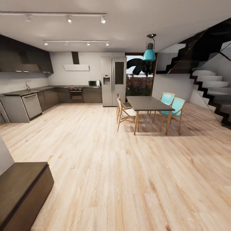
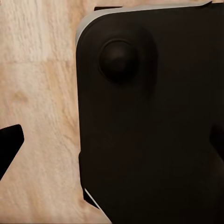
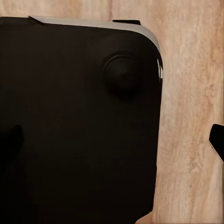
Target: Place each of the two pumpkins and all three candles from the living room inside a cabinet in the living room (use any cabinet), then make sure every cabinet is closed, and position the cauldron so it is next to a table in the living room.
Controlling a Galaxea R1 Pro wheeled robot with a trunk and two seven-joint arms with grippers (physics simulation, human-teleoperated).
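The cabinet point(image 1: 22, 189), a long low dark-brown unit, is showing one end at the near left of the head view, standing on the pale wood floor point(image 1: 128, 179) with its front closed as far as this corner reveals. It is looking rigid and heavy (a fixture to be opened by a drawer front's edge, not lifted); no handle is visible, so the hold would probably have to be at a top lip or seam. No pumpkin, candle or cauldron is appearing here. Farther off, the dining table point(image 1: 148, 103) is standing with turquoise chairs point(image 1: 173, 107) beside it, and the kitchen counter point(image 1: 29, 93), fridge point(image 1: 113, 80) and staircase point(image 1: 208, 86) are lining the room's far side. Each wrist view is looking down on the robot's black base point(image 2: 149, 121) over the floor. Dark finger tips point(image 2: 9, 144) are edging into frame, well apart in both wrist views, so both grippers are judged to be standing open and empty.
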